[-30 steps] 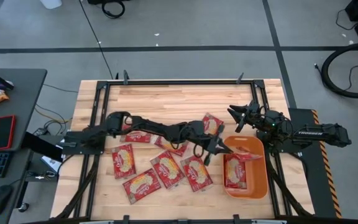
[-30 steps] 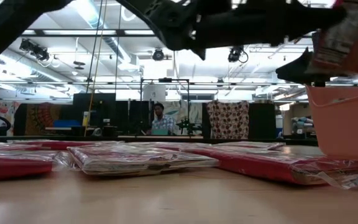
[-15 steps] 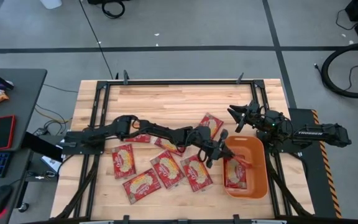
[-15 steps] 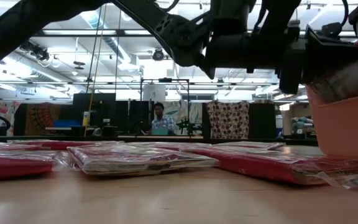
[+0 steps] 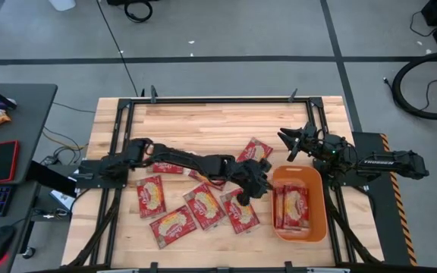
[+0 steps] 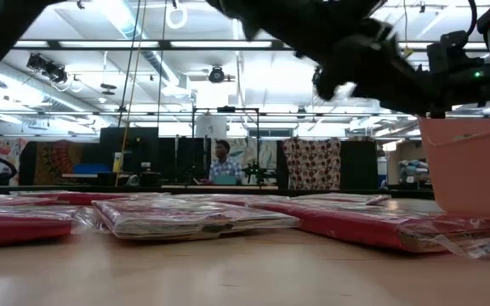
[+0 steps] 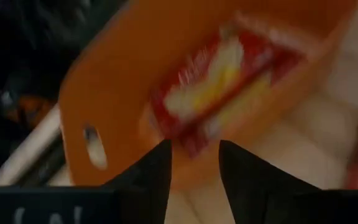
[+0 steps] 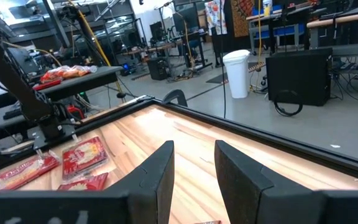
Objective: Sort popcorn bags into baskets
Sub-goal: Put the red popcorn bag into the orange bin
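Observation:
The orange basket [image 5: 315, 227] stands at the table's right, with two red popcorn bags [image 5: 291, 206] lying flat side by side in it; both bags show in the left wrist view. Several more popcorn bags [image 5: 203, 206] lie flat on the wood left of the basket. My left gripper [image 5: 247, 191] hovers just left of the basket's rim, over a bag [image 5: 240, 214], open with nothing between its fingers [image 7: 157, 171]. My right gripper [image 5: 290, 144] waits beyond the basket's far edge, open and holding nothing.
A dark metal frame [image 5: 203, 100] runs around the wooden table. Bare wood lies across the table's far half [image 5: 203, 125]. In the low view the basket's wall [image 6: 475, 170] rises at the right behind flat bags [image 6: 185, 217]. A person stands far off in the room [image 6: 220, 161].
My left gripper held a popcorn bag over the basket, opened and let it go. The bag dropped and now lies flat in the basket beside the first one. The gripper has then drawn back toward the table's left, off the basket's rim.

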Available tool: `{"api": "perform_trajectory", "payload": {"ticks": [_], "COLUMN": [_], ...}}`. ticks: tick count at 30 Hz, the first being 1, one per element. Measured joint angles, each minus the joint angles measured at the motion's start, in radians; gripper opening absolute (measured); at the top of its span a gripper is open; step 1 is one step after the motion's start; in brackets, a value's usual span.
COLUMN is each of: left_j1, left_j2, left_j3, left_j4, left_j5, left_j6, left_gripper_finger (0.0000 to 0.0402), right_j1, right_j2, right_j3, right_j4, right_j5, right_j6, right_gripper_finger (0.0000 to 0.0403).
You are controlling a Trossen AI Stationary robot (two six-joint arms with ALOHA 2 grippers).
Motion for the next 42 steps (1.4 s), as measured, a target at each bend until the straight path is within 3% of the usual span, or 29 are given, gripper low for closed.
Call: {"api": "perform_trajectory", "payload": {"ticks": [6, 14, 19, 30, 35, 42], "left_j1": [-0.018, -0.014, -0.028, -0.077, -0.092, -0.136], "left_j2": [-0.093, -0.105, -0.134, -0.475, -0.593, -0.593], "left_j3": [0.002, -0.005, -0.089, -0.58, -0.756, -0.88], "left_j4": [-0.333, -0.834, -1.022, -0.882, -0.853, -0.83], "left_j5": [-0.219, -0.289, -0.344, -0.364, -0.368, -0.455], "left_j6": [-0.102, -0.442, -0.585, -0.81, -1.003, -1.176], "left_gripper_finger": [0.0118, 0.0116, 0.0116, 0.0116, 0.0122, 0.0194], "right_j1": [0.0, 0.0, 0.0, 0.0, 0.0, 0.0], "right_j2": [0.0, 0.0, 0.0, 0.001, 0.0, 0.0], "right_j3": [0.0, 0.0, 0.0, 0.0, 0.0, 0.0], "right_j4": [0.0, 0.0, 0.0, 0.008, 0.009, 0.016], "right_j5": [0.0, 0.0, 0.0, 0.003, 0.003, 0.0], "right_j6": [0.0, 0.0, 0.0, 0.0, 0.0, 0.0], "right_gripper_finger": [0.0121, 0.0121, 0.0121, 0.0121, 0.0121, 0.012]}}
